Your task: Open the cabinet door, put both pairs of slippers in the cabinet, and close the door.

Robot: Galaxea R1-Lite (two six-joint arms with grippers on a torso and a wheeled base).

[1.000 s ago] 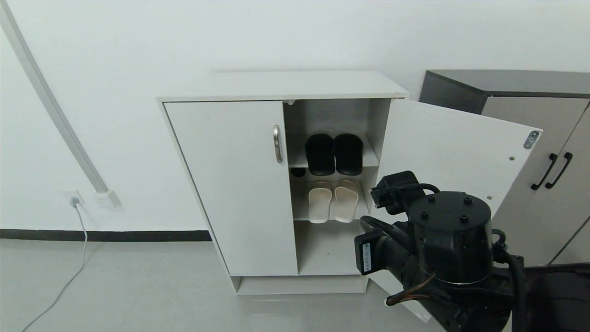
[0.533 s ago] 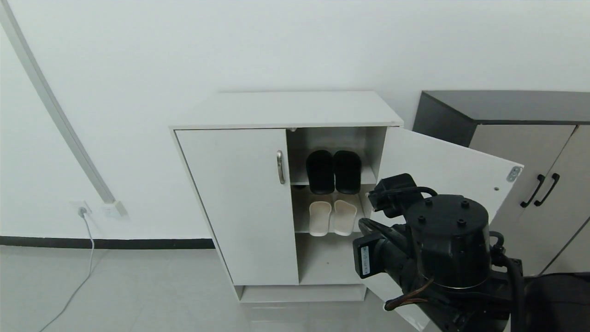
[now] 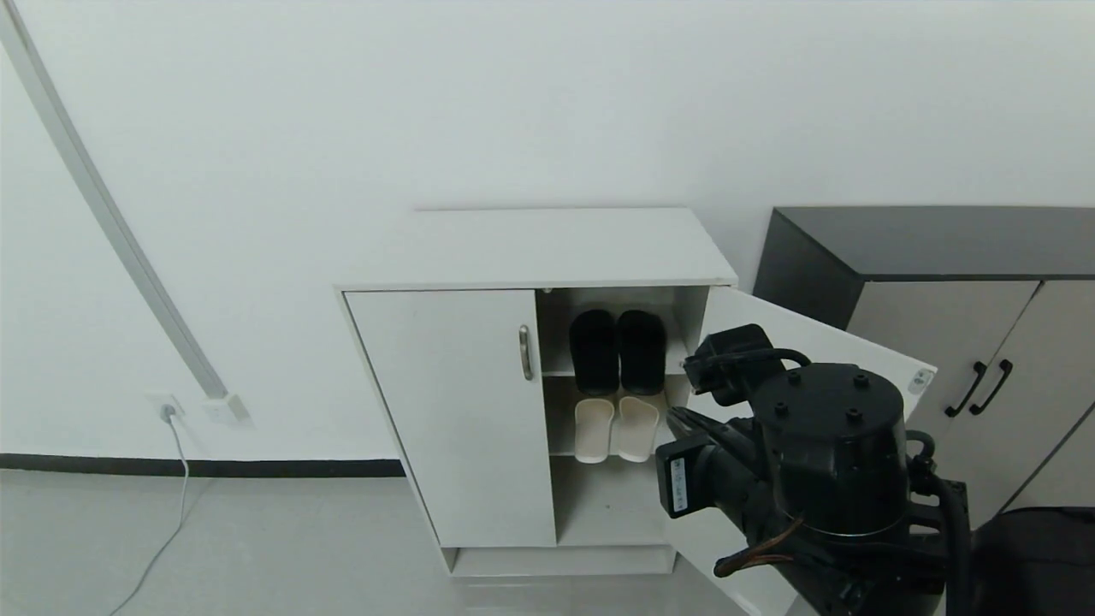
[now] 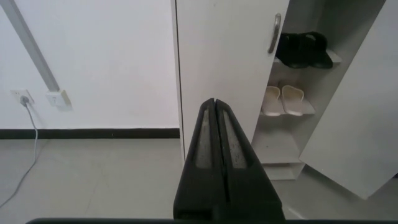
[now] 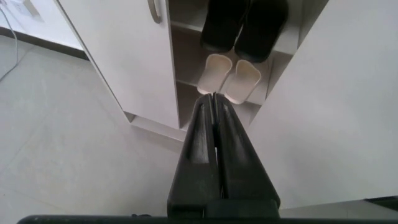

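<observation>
Camera drawn back from cabinet [image 3: 547,244], left claw [image 4: 215,104] and right claw [image 5: 214,96] closed, empty, white slippers [image 5: 229,78] ahead of right claw

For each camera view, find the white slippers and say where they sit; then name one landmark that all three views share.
Head view: white slippers on the cabinet shelf directly below the black slippers.
Left wrist view: white slippers beneath the black slippers, beside the closed door.
Right wrist view: white slippers just beyond the shut right gripper.
Shared landmark: the closed door's metal handle.
</observation>
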